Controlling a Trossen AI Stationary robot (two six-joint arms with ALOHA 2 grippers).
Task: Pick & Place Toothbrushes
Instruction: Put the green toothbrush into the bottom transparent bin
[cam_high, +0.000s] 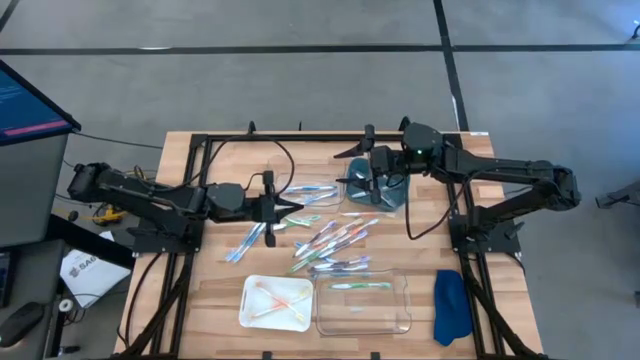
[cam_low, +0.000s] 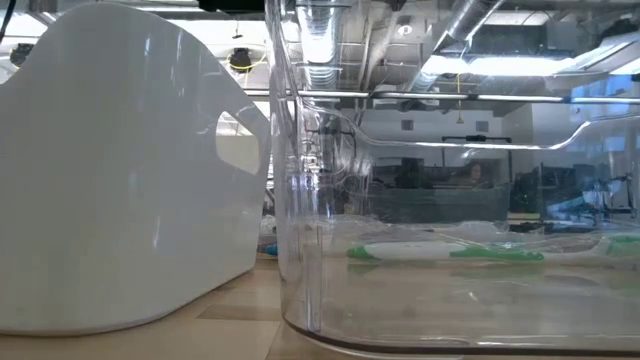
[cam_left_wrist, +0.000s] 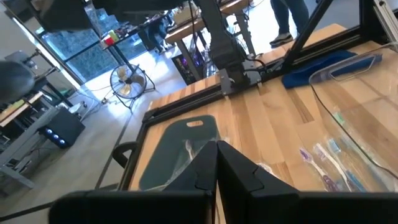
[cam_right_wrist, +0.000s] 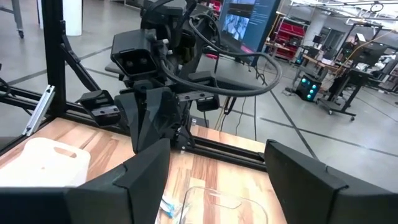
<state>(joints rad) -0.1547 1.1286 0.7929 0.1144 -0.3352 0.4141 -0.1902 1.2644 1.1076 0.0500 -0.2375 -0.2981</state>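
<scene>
Toothbrushes (cam_high: 335, 240): thin plastic sticks scattered mid-desk in a loose fan, pale blue, pink, green, white. Judged light, stiff and smooth; likely to skid or pivot if nipped near one end, and several lie touching or crossed, so a neighbour may drag along. Best hold looks like mid-handle, jaws across the narrow width, on a stick at the edge of the pile.

A few are placed: some lie in the white tray (cam_high: 276, 302), and a green-and-white one (cam_low: 445, 252) rests in the clear bin (cam_high: 363, 302).

Left pincer (cam_high: 296, 205): clenched, fingertips (cam_left_wrist: 217, 163) pressed together with nothing between them. Arm stretched high and nearly level over the desk (cam_high: 200, 300), tip pointing toward the pile; the nearest brushes lie just ahead of and beside the tip.

Right pincer (cam_high: 372, 188): released, jaws spread wide, empty. It hangs above a dark tray (cam_high: 392, 196), wrist nearly level, elbow folded back toward its base. The pile sits near, just off the jaws toward the clear bin.

Blue cloth (cam_high: 450, 307) lies well apart from both pincers.
</scene>
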